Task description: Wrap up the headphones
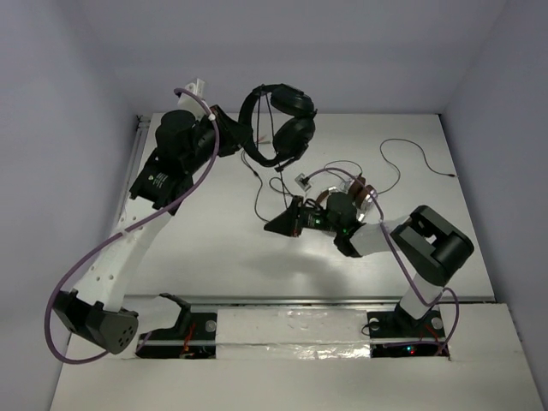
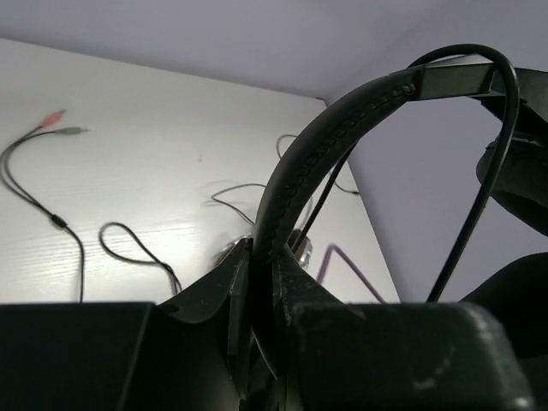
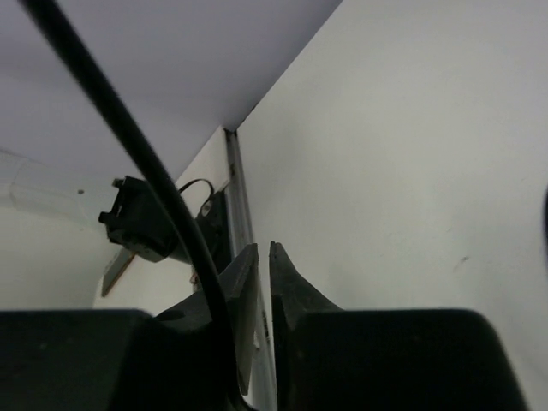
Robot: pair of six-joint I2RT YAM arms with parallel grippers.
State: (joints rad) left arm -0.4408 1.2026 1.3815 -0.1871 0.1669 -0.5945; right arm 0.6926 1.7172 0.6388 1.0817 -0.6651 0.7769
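The black headphones (image 1: 289, 127) hang in the air at the back centre. My left gripper (image 1: 235, 139) is shut on their padded headband (image 2: 295, 163), as the left wrist view (image 2: 261, 250) shows. Their thin black cable (image 1: 256, 193) drops from the earcups to my right gripper (image 1: 271, 226), which is low over the table. In the right wrist view (image 3: 264, 250) the jaws are almost together. The cable (image 3: 145, 154) runs up from their base across the left finger. The cable's pink and green plugs (image 2: 53, 120) lie on the table.
The brown-banded headphones with silver earcups (image 1: 356, 193) lie just behind my right wrist. Their thin cable (image 1: 402, 163) loops across the back right of the table. A metal rail (image 1: 300, 300) runs along the near edge. Walls close in the back and both sides.
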